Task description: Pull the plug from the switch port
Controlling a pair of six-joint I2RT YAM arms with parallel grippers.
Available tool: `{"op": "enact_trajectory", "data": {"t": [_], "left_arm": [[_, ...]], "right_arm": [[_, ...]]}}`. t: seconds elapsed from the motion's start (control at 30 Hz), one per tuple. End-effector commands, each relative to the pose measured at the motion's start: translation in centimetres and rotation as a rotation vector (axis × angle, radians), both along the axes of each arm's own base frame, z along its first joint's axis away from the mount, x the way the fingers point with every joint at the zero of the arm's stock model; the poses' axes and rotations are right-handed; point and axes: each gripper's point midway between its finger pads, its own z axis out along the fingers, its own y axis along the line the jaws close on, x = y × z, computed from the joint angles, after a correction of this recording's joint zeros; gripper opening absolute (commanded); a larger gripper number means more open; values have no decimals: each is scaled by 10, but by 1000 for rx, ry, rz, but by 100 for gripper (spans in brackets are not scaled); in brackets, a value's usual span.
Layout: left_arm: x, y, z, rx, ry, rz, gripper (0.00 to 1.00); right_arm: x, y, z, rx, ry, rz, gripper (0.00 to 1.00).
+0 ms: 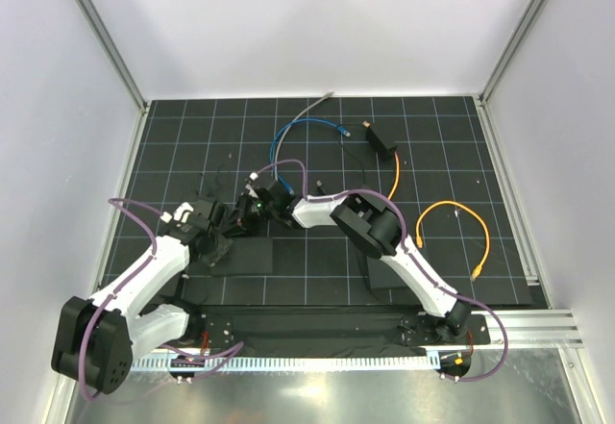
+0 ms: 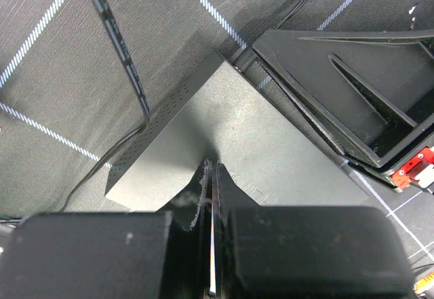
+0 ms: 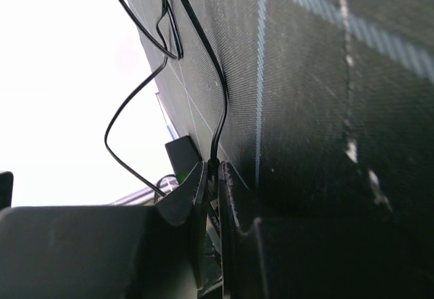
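Note:
The switch, a flat dark grey box with a perforated side, lies on the gridded mat. My left gripper is shut, its tips resting on the box's top with nothing between them. In the top view the left gripper and right gripper meet at the switch. My right gripper is shut on a small black plug, from which a thin black cable runs up across the mat. The switch port itself is hidden behind the fingers.
An orange cable runs from a small black block toward the right arm. A second orange cable lies looped at the right. Blue cable and grey cable lie at the back. White walls enclose the mat.

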Motion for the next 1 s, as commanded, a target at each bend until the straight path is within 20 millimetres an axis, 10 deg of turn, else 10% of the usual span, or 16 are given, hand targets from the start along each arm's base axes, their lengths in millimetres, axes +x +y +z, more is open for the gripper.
{"op": "enact_trajectory", "data": {"t": [0.0, 0.37, 0.7, 0.97], "left_arm": [[-44, 21, -27, 98, 184, -41, 0], [-43, 20, -27, 104, 194, -73, 0], [-44, 20, -27, 101, 189, -75, 0], [-45, 17, -26, 81, 186, -68, 0]], "right_arm": [[39, -11, -1, -39, 1, -220, 1], [65, 5, 40, 21, -252, -142, 1], [89, -13, 16, 28, -19, -262, 1], [95, 2, 41, 46, -163, -151, 1]]}}
